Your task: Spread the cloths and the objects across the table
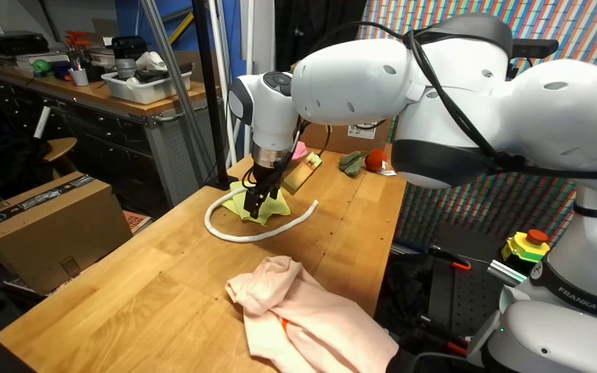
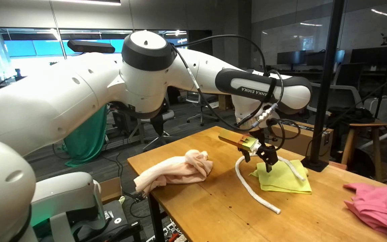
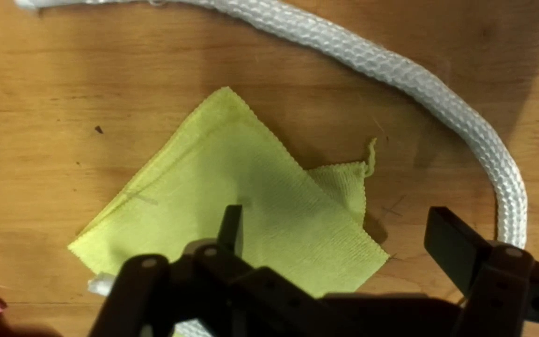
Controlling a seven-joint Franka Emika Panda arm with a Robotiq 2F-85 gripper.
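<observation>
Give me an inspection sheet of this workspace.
Surface: wooden table with small dark spots.
Job's things: yellow cloth folded, crossed by the white rope curving around it; peach cloth bunched, overhanging the table edge; pink cloth crumpled; red item and green item side by side.
Clutter: black post standing on the table.
Tool: open, holding nothing, above the yellow cloth.
Cables: black cables strapped along the arm, looping near the tool.
Surroundings: cardboard box beside the table; workbench holding a white bin; red-topped yellow button box near the arm's base.
</observation>
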